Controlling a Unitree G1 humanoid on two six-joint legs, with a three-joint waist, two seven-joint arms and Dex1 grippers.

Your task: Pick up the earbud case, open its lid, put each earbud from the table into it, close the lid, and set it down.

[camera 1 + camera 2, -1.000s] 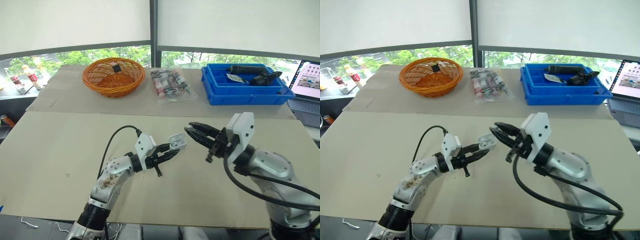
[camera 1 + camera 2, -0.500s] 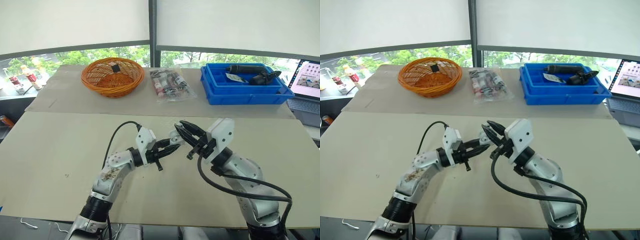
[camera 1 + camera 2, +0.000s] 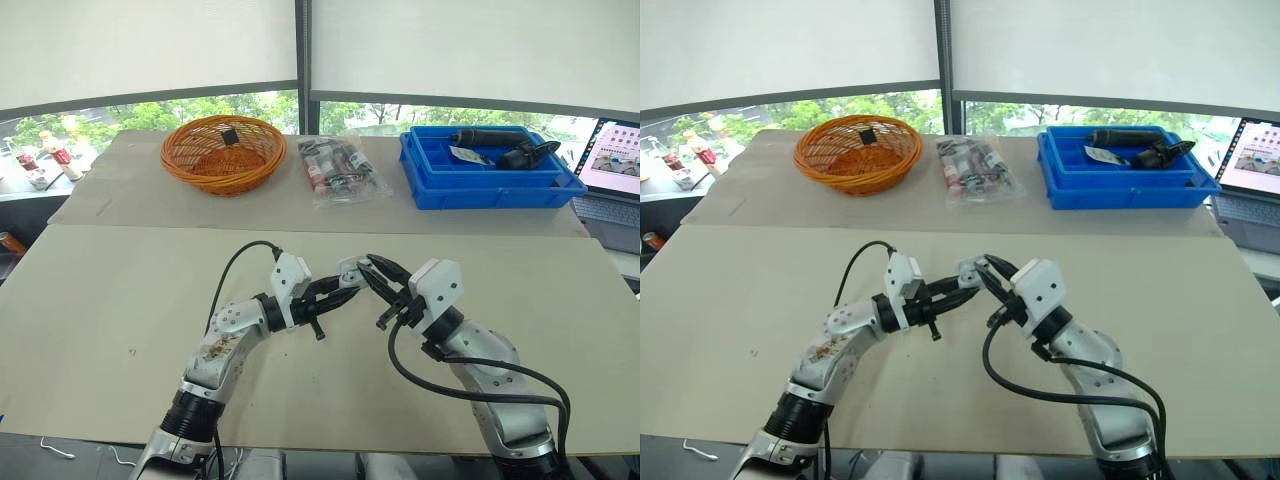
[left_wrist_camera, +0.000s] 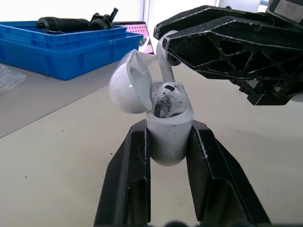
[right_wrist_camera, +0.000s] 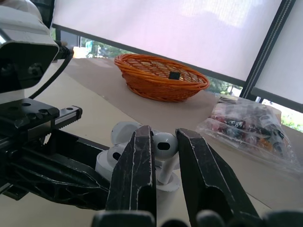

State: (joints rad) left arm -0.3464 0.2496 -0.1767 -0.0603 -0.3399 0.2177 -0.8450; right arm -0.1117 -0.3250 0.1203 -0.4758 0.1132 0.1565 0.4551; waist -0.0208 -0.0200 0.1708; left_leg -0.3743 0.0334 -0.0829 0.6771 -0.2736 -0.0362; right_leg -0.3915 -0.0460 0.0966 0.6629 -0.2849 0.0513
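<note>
My left gripper (image 3: 343,287) is shut on the white earbud case (image 4: 168,141), held above the middle of the table. Its lid (image 4: 127,83) is tipped open. One earbud (image 4: 166,98) sits in the case's mouth. My right gripper (image 3: 371,268) meets the case from the right and is shut on a second white earbud (image 5: 164,144). That earbud's stem (image 4: 165,70) points down into the open case (image 5: 110,160), at its free slot. I cannot tell whether the stem touches the case.
At the back stand an orange wicker basket (image 3: 224,150), a clear bag of small items (image 3: 341,169) and a blue bin (image 3: 488,183) holding dark tools. A laptop (image 3: 616,160) sits at the far right. Bare tabletop surrounds both arms.
My right gripper has carried the earbud leftward from a gap away up to the open case. The left gripper has kept its hold on the case, shifting only slightly.
</note>
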